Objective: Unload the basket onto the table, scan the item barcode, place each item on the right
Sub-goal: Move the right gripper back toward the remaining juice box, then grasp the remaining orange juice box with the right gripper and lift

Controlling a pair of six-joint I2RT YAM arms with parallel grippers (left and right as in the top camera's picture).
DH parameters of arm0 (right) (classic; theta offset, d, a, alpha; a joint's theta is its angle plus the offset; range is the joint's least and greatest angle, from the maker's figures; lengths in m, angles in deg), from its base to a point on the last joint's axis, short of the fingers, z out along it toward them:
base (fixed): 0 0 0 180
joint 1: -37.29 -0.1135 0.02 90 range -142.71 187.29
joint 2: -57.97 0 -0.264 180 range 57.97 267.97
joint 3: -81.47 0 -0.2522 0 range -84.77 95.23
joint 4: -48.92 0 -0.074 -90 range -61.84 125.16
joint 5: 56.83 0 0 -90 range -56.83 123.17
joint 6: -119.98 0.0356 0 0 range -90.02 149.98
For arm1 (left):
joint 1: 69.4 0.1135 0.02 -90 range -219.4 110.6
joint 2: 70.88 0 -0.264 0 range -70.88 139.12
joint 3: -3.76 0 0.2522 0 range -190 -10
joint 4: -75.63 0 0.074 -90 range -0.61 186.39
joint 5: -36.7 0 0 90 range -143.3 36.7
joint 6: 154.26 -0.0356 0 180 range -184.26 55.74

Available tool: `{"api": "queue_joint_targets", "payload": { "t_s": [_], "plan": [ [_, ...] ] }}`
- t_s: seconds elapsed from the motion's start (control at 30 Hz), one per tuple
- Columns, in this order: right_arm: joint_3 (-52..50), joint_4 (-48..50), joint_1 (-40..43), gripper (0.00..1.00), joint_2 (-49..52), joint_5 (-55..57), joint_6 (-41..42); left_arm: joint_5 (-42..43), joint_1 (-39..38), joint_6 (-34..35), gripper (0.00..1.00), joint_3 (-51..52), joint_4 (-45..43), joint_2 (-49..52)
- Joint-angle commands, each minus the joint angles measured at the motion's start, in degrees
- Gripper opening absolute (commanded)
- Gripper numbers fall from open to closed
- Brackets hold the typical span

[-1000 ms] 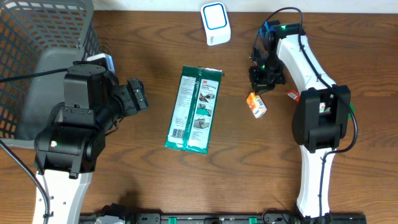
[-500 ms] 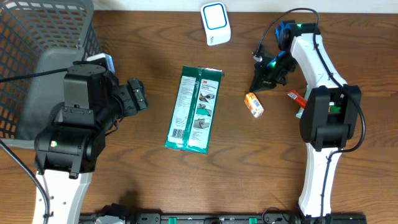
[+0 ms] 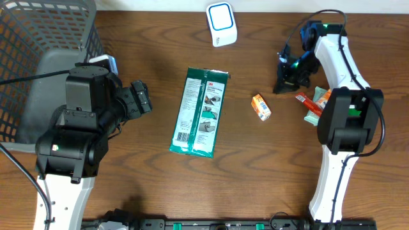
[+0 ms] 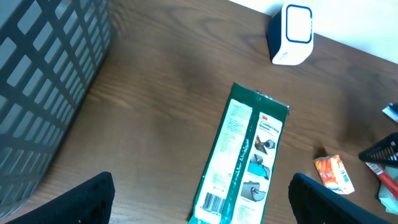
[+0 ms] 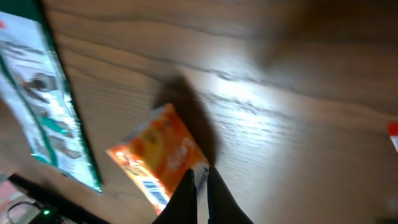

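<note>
A long green packet point(image 3: 199, 113) lies flat mid-table, its barcode point(image 4: 213, 202) facing up at the near end. A small orange packet point(image 3: 261, 107) rests to its right, with a barcode strip along one edge point(image 5: 155, 194). The white scanner with a blue ring point(image 3: 221, 24) stands at the far edge. My right gripper point(image 3: 283, 84) hovers right of the orange packet, shut and empty, clear of the packet. My left gripper point(image 3: 142, 99) sits left of the green packet, open wide, its fingers point(image 4: 81, 199) high above the table.
A grey mesh basket point(image 3: 38, 38) fills the far left corner. Small red and green packets point(image 3: 310, 102) lie by the right forearm. Bare wood shows between the green packet and the scanner.
My right gripper has pulled away from the orange packet towards the far right. The packet stays on the table. The left arm has not moved.
</note>
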Motion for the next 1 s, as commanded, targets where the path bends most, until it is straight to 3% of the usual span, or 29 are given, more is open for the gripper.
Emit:
{"api": "queue_joint_targets", "payload": {
  "t_s": [0.0, 0.17, 0.4, 0.63, 0.8, 0.9, 0.97],
  "plan": [
    [-2.29, -0.22, -1.36, 0.04, -1.01, 2.6, 1.57, 0.07, -0.07, -0.13, 0.9, -0.48, -0.04, -0.04],
    [-5.07, -0.17, -3.76, 0.02, -1.01, 1.33, 0.96, 0.07, -0.07, -0.13, 0.9, -0.48, -0.04, -0.04],
    [-5.22, -6.27, -8.79, 0.02, -1.01, -11.28, -11.15, 0.07, -0.07, -0.13, 0.91, -0.48, -0.02, -0.04],
    [-5.16, -7.15, -11.17, 0.08, -1.01, -9.46, -12.79, 0.07, -0.07, -0.13, 0.9, -0.48, -0.04, -0.04],
    [-4.63, -6.67, -10.51, 0.21, -1.01, -9.66, -13.75, 0.07, -0.07, -0.13, 0.9, -0.48, -0.04, -0.04],
    [-3.91, -6.67, -9.46, 0.38, -1.01, -9.46, -14.08, 0.07, -0.07, -0.13, 0.9, -0.48, -0.04, -0.04],
    [-3.82, -5.68, -8.48, 0.45, -1.01, -9.51, -14.08, 0.07, -0.07, -0.13, 0.9, -0.48, -0.04, -0.04]
  ]
}}
